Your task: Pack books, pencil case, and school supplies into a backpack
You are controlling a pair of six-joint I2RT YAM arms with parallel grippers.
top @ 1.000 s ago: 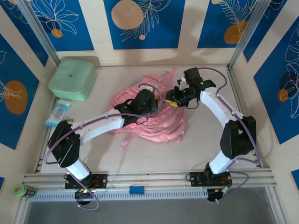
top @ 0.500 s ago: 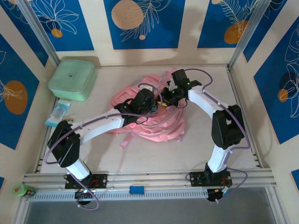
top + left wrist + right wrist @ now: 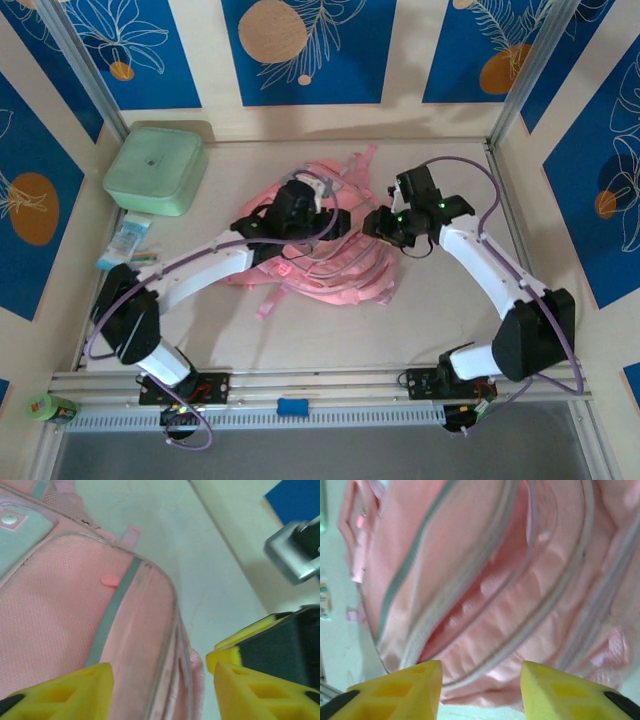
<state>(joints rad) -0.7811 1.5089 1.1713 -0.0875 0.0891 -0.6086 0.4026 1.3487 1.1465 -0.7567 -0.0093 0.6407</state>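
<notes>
The pink backpack (image 3: 320, 262) lies flat in the middle of the table, straps spread toward the front. My left gripper (image 3: 318, 212) hovers over its middle, open; in the left wrist view its yellow fingers (image 3: 60, 692) straddle the backpack's (image 3: 75, 610) zippered edge without closing on it. My right gripper (image 3: 374, 228) is open at the backpack's right side. In the right wrist view the right gripper (image 3: 480, 692) spans an unzipped pocket mouth (image 3: 485, 595) with pink lining. The books, pencil case and school supplies are out of view.
A mint-green lidded box (image 3: 156, 170) stands at the back left, with pale blue flat packets (image 3: 126, 245) in front of it by the left wall. A green roll (image 3: 50, 407) and a small blue piece (image 3: 292, 406) lie beyond the front rail.
The right gripper swung left over the backpack, then drew back right and nearer, its elbow swinging out to the right. The left gripper shifted slightly toward the back left.
</notes>
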